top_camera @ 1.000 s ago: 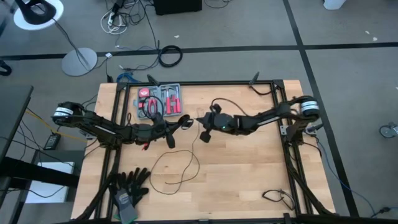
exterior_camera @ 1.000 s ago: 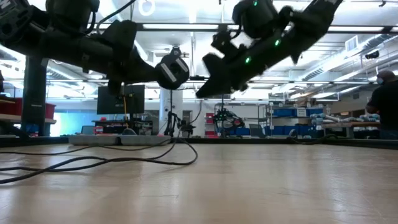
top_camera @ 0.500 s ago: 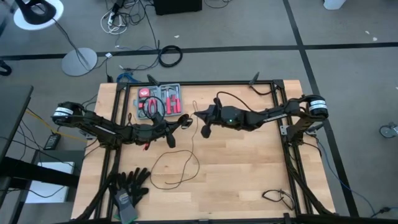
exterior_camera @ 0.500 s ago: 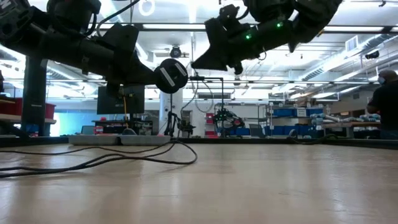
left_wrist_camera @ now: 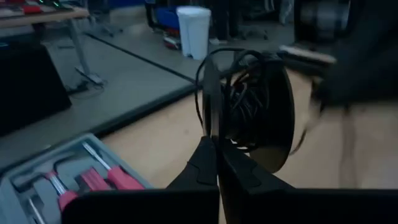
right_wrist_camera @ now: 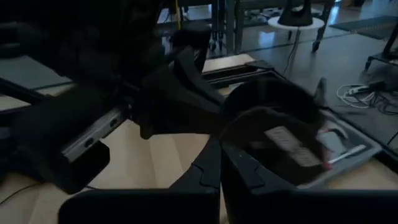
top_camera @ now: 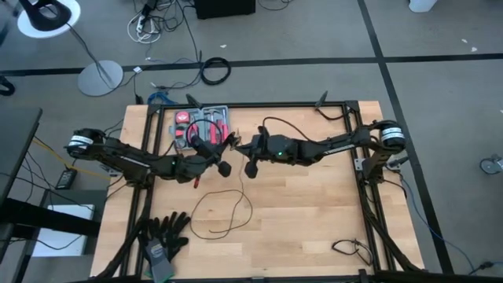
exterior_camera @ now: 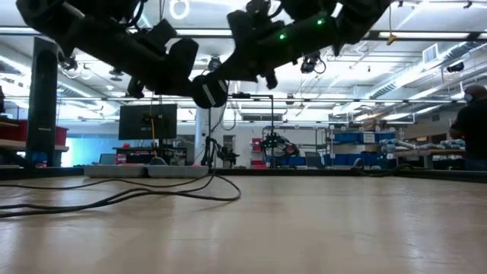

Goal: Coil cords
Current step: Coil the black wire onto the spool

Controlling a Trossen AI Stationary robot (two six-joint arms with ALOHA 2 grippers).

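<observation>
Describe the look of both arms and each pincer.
Both arms are dark and slender, with silver-white round joints at their bases. The right arm shows a green light and a looping black cable. Each pincer, left pincer and right pincer, has two black tapered fingers.

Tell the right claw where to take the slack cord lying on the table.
Grip the cord on the right side of its open loop, coming straight down from above. There the single strand lies flat on bare table, apart from the gloves, so the right claw should meet nothing else.
</observation>
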